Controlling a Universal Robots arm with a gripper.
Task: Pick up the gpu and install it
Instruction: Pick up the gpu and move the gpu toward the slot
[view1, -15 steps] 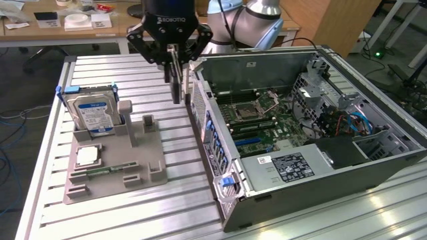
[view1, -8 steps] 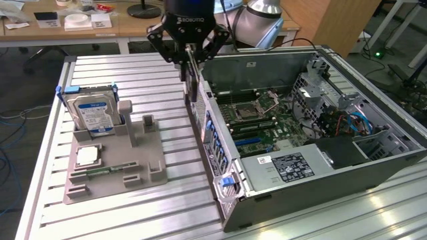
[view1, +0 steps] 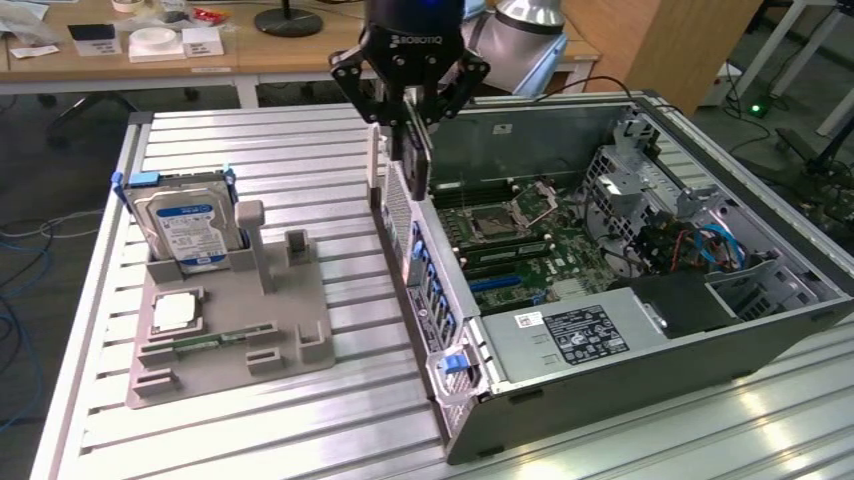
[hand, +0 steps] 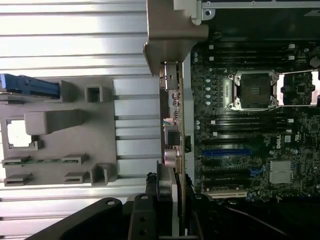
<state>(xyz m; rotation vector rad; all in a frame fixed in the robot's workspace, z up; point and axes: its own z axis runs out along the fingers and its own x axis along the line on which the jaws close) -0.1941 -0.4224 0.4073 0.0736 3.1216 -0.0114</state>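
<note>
The gpu (view1: 418, 160) is held clear of the table (view1: 267, 140), hanging upright and seen nearly edge-on from the gripper (view1: 411, 105), whose fingers are closed on the card's upper end with little gap left between them. It is carried above the wall of the open computer case (view1: 787, 300) that faces the grey fixture (view1: 267, 310), towards the table's far edge in the exterior view. In the wrist view the card is seen in line with that wall, beside the motherboard (view1: 534, 250) and not seated in any slot. The card is judged light, thin and stiff, with little give under a pinch. It is also judged fragile, since bare components stand along its board and could be crushed or knocked. Hold is best taken across the flat faces near one end, as is done here, with the contact edge and the metal bracket left free. A smooth dark face may be somewhat slippery, so a twist in the grip is to be guarded against. "ROBOTIQ" can be read on the gripper body. A blue-and-white label is carried by the hard drive (view1: 187, 225) standing in the fixture, and a white-and-black label (view1: 583, 333) by the power supply, but neither can be read.
</note>
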